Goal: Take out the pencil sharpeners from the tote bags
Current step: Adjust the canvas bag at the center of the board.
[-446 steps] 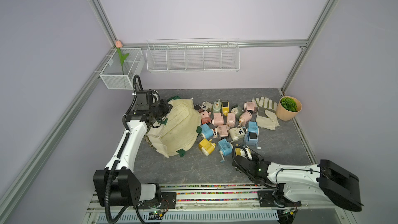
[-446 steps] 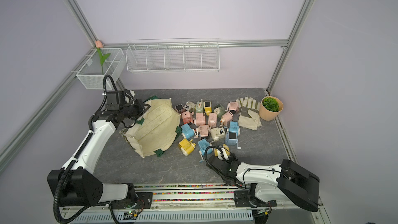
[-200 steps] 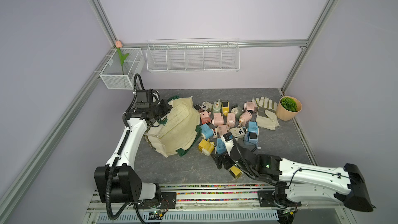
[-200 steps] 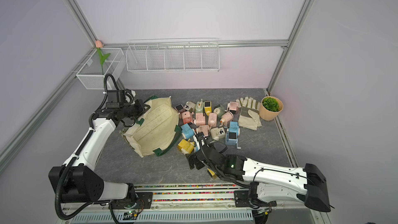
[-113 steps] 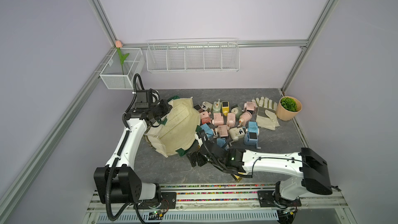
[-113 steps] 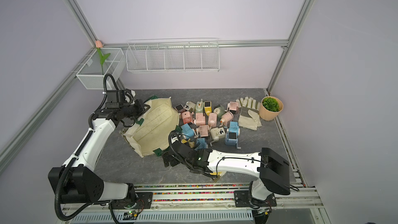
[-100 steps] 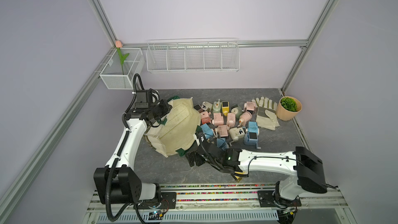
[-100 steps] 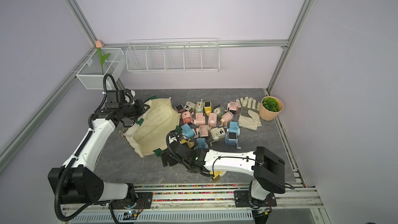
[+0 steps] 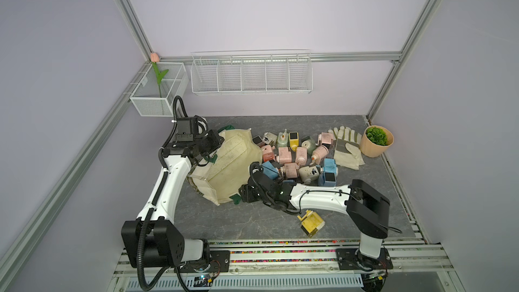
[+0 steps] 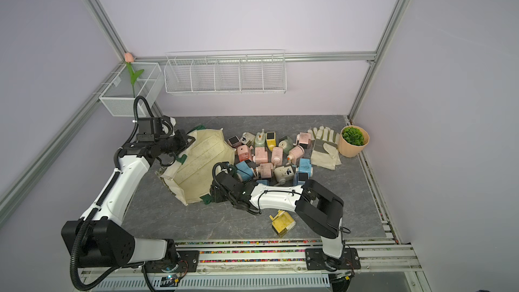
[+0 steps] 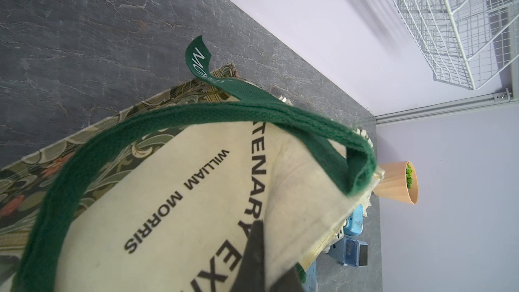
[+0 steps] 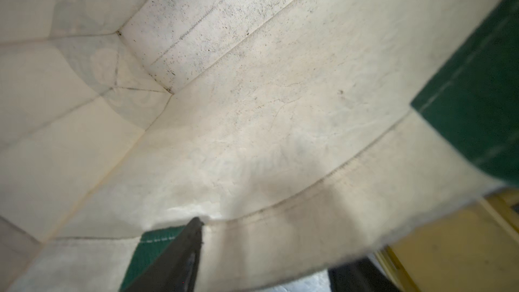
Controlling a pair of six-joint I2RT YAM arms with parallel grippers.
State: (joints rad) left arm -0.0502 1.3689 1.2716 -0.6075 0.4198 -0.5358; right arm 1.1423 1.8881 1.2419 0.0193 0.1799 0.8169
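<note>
The cream tote bag [image 9: 233, 169] [image 10: 202, 161] lies on its side, mouth towards the heap of pastel pencil sharpeners [image 9: 292, 153] [image 10: 269, 153]. My left gripper [image 9: 214, 155] [image 11: 269, 273] is shut on the bag's far rim beside a green handle [image 11: 196, 113]. My right gripper [image 9: 245, 193] [image 12: 272, 248] straddles the near rim, one finger inside and one outside, jaws still apart. The right wrist view shows only bare cream cloth [image 12: 252, 94] inside, with a yellow sharpener [image 12: 449, 242] just outside the rim. Another yellow sharpener [image 9: 310, 221] [image 10: 283, 223] lies alone near the front edge.
Pale work gloves [image 9: 345, 147] and a tan plant pot [image 9: 376, 141] sit at the back right. A white wire rack [image 9: 251, 75] hangs on the back wall. A mesh basket with a tulip [image 9: 158, 94] hangs in the left corner.
My right arm has swung left from the front of the table to the bag's near rim, leaving a yellow sharpener by the front edge, and its jaws have narrowed. The left arm has held still.
</note>
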